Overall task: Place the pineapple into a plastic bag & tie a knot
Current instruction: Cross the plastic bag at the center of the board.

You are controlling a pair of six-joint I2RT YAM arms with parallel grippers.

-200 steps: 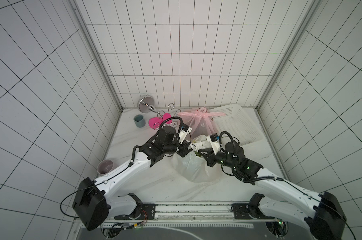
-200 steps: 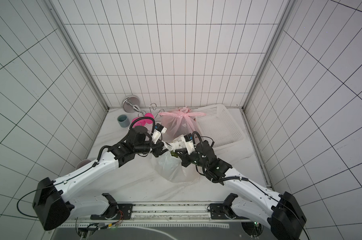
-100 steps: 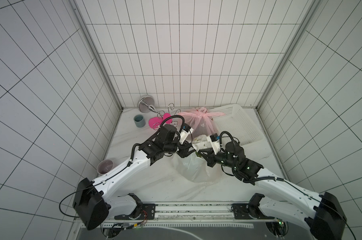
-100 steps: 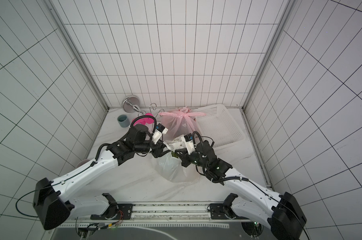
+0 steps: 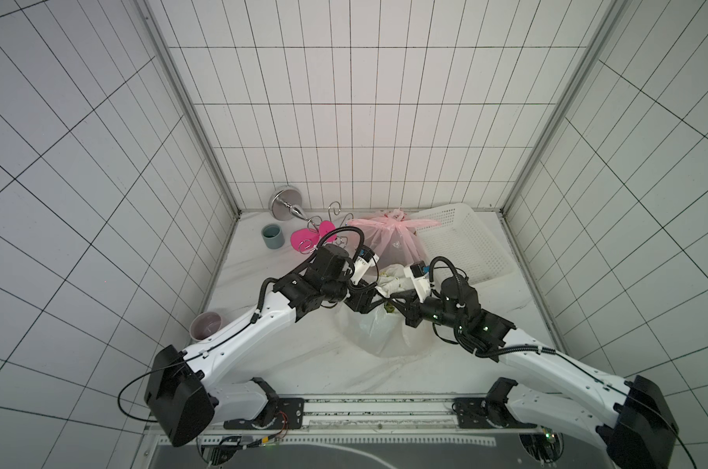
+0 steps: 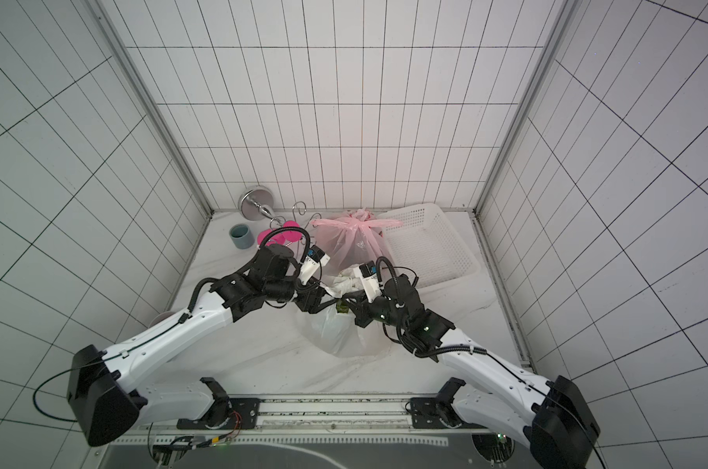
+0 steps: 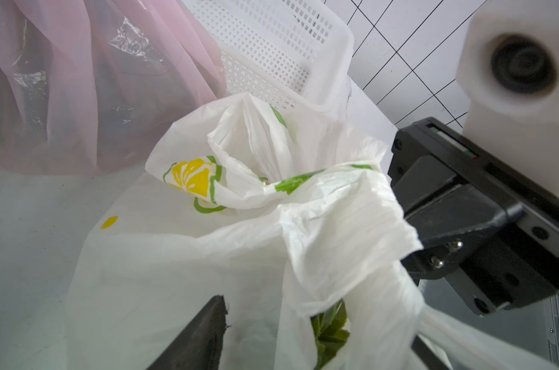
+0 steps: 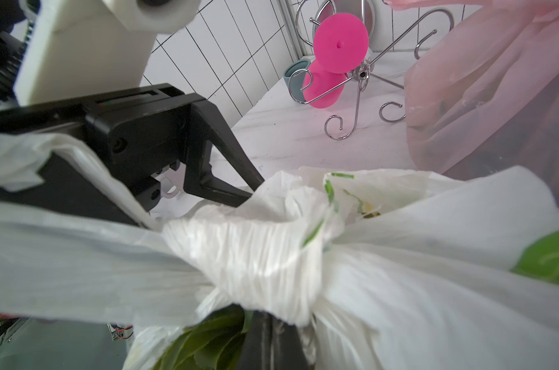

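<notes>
The white plastic bag point(image 5: 385, 331) point(image 6: 336, 333) sits mid-table with its handles bunched and crossed above it point(image 7: 342, 230) point(image 8: 255, 256). Green leaves of the pineapple point(image 7: 329, 330) point(image 8: 204, 346) show through a gap under the twisted handles. My left gripper point(image 5: 374, 306) point(image 6: 324, 302) point(image 7: 316, 320) is open, its fingers standing wide on either side of a handle strand. My right gripper point(image 5: 397, 304) point(image 6: 350, 305) point(image 8: 271, 323) faces it from the other side, shut on the bag's bunched handle.
A tied pink bag point(image 5: 389, 239) and a white perforated basket point(image 5: 462, 243) stand just behind the white bag. Further left are a wire hook stand with a pink cup point(image 5: 309, 239), a grey-blue cup point(image 5: 273, 236) and a metal dish point(image 5: 285, 202). A pale cup point(image 5: 206, 325) sits beside the left arm.
My left gripper's jaws have spread apart and released the bag's handle. The right gripper stays shut in the same place.
</notes>
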